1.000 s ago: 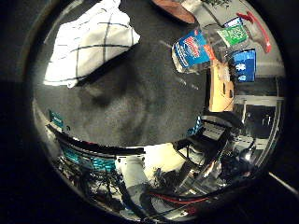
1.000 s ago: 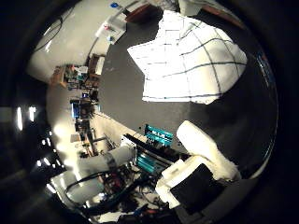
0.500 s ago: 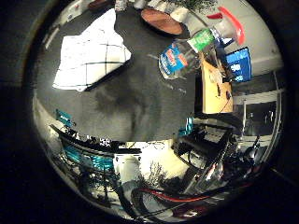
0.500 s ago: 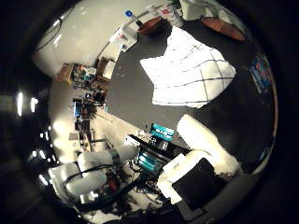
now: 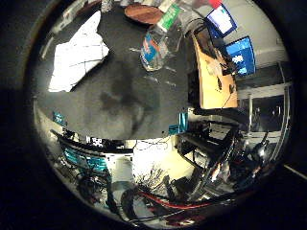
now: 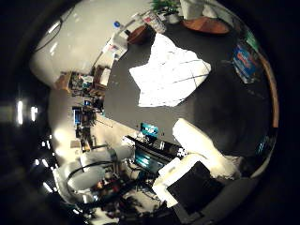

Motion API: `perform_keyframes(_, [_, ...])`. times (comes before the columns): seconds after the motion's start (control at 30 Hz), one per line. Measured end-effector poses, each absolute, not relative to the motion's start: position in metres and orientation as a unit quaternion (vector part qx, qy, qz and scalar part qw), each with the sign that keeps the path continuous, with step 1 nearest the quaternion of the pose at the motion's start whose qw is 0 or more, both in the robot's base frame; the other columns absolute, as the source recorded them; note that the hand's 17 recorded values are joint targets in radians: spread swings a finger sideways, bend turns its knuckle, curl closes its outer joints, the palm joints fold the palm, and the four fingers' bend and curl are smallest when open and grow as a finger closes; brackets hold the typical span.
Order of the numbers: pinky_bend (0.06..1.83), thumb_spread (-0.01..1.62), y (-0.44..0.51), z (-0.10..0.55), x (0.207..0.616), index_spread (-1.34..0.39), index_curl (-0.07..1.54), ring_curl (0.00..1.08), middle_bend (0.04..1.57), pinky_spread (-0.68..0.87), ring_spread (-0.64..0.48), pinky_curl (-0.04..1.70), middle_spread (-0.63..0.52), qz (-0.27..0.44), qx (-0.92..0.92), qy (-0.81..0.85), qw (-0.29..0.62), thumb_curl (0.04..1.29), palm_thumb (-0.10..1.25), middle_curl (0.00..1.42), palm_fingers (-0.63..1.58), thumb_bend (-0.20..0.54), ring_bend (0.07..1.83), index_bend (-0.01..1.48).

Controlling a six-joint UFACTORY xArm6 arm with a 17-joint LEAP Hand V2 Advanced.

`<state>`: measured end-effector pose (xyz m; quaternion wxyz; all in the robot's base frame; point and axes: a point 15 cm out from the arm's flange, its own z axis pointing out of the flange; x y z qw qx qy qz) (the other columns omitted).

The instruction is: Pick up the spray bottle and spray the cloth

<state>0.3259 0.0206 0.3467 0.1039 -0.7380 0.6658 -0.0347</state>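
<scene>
A clear spray bottle [image 5: 157, 42] with a blue label and a green neck label stands on the dark table [image 5: 120, 96], a short way from the cloth. The white cloth [image 6: 169, 72] with thin dark grid lines lies crumpled flat on the same table. My hand [image 6: 199, 161] hangs well above the table's near edge, apart from both things. One white finger reaches out loosely over the table beside the black palm part, and nothing is held.
A round wooden plate [image 6: 206, 24] lies at the table's far side, with a potted plant [image 6: 164, 6] and small boxes near it. A wooden desk [image 5: 211, 76] with lit monitors [image 5: 240, 53] stands beside the table. The arm's base and equipment [image 6: 93, 168] are below the table edge.
The whole picture has shifted and the table's things look smaller, so the camera has drawn back from the table. Cloth and bottle stay in place.
</scene>
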Motion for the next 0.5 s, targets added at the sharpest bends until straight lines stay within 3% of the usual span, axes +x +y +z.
perform_keyframes(0.5, [0.25, 1.17, -0.012, 0.373, 0.318, -0.30, 0.34, 0.19, 0.19, 0.41, 0.21, 0.33, 0.11, -0.075, -0.741, 0.656, 0.122, 0.29, 0.66, 0.31, 0.12, -0.021, 0.19, 0.17])
